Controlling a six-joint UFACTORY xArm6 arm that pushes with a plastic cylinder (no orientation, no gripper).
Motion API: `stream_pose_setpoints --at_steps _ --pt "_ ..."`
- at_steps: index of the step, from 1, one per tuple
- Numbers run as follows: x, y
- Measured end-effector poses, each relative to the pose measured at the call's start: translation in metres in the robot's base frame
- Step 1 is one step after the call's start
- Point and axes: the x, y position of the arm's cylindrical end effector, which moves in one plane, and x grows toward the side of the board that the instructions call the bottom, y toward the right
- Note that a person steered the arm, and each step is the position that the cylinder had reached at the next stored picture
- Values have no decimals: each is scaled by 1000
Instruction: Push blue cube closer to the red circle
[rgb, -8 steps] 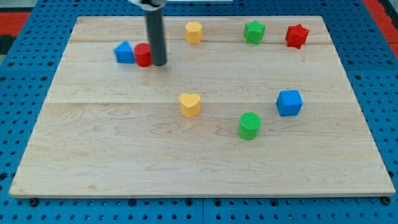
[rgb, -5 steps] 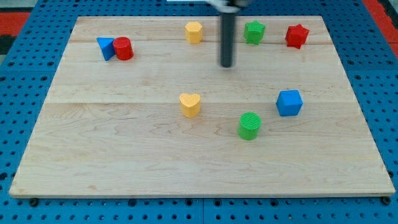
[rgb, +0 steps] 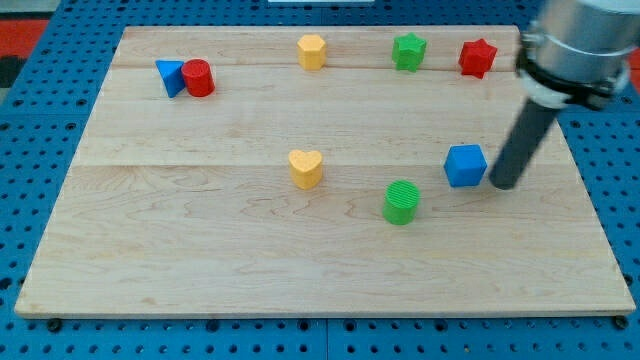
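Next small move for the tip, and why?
Probably slide my tip toward the view's left into the blue cube. It sits just right of the cube, and the red circle lies far up-left beside the blue triangle.

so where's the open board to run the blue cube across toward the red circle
The widest bare patch lies between the top row and the yellow heart, leading left to the red circle. The strip below the green cylinder is also free. It is crowded around the blue cube, with my tip just to its right.
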Motion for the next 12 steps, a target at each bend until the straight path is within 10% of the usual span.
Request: stream_pose_setpoints --at_steps 4,6,8,10,12 --pt "-99 -146" --pt "-83 -74" --pt "-58 -136" --pt "-93 -220" --pt "-133 -172"
